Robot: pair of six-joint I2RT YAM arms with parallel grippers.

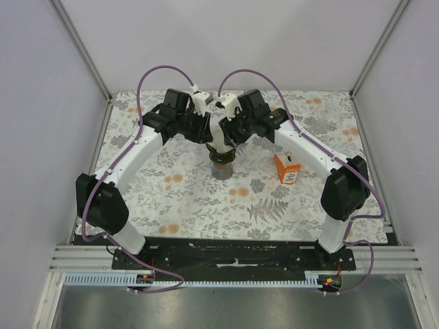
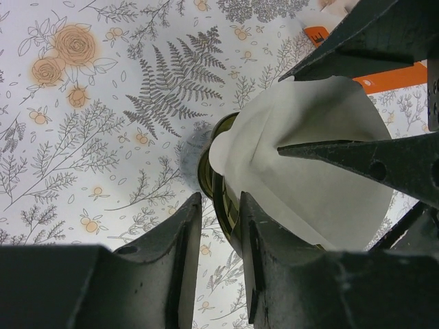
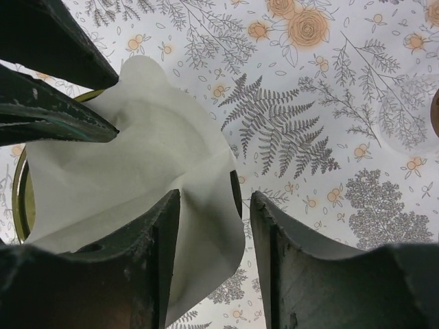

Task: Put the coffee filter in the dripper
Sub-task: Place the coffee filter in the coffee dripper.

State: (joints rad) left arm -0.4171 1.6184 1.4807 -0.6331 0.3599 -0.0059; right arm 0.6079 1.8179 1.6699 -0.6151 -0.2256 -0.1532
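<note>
The white paper coffee filter (image 2: 288, 199) sits opened in the dripper, whose dark, gold-edged rim (image 2: 218, 164) shows beneath it. The dripper (image 1: 221, 159) stands mid-table. Both grippers meet just above it. My left gripper (image 2: 219, 199) is partly closed, its fingertips astride the near rim. My right gripper (image 3: 215, 195) is open over the filter (image 3: 137, 171); its left finger rests on the paper, and the filter's edge hangs in the gap. The rim also shows in the right wrist view (image 3: 19, 199). In the top view the arms hide most of the filter.
An orange and white box (image 1: 288, 169) stands on the floral tablecloth just right of the dripper, and also shows in the left wrist view (image 2: 384, 77). Grey walls and a metal frame enclose the table on three sides.
</note>
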